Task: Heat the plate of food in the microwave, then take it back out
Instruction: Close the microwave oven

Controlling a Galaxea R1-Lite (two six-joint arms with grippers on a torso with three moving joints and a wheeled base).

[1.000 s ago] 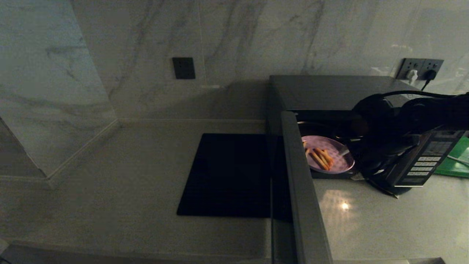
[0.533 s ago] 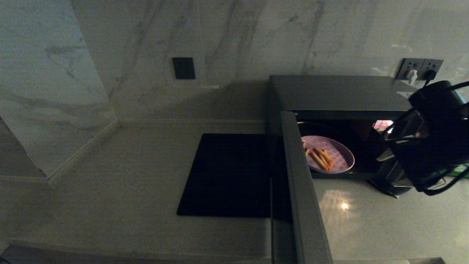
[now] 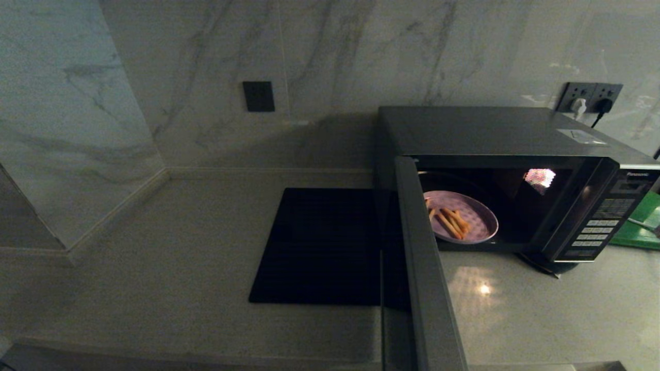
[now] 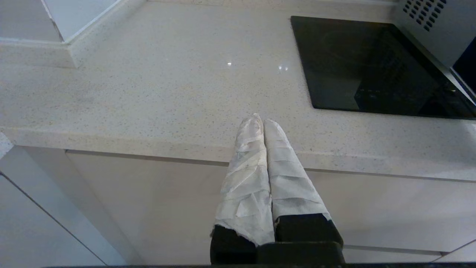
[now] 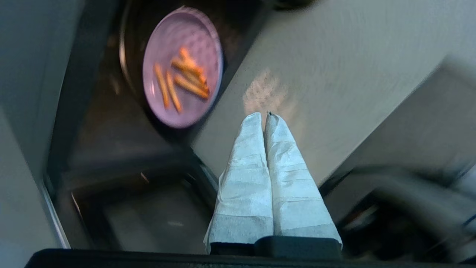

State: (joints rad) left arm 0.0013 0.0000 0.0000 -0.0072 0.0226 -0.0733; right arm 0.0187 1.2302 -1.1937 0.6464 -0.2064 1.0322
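Both hands are pressed closed and empty: right hand (image 5: 264,116) above the counter (image 5: 334,74) near the plate of food (image 5: 182,67) in the open microwave (image 3: 490,134); left hand (image 4: 262,121) parked at the counter's edge.

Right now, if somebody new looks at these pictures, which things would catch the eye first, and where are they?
First the plate of food, pale pink with orange sticks, sitting inside the microwave, whose door stands wide open toward the camera. Next, the flat black slab on the counter to the microwave's left. The right gripper, shut and empty, hangs above the counter near the plate.
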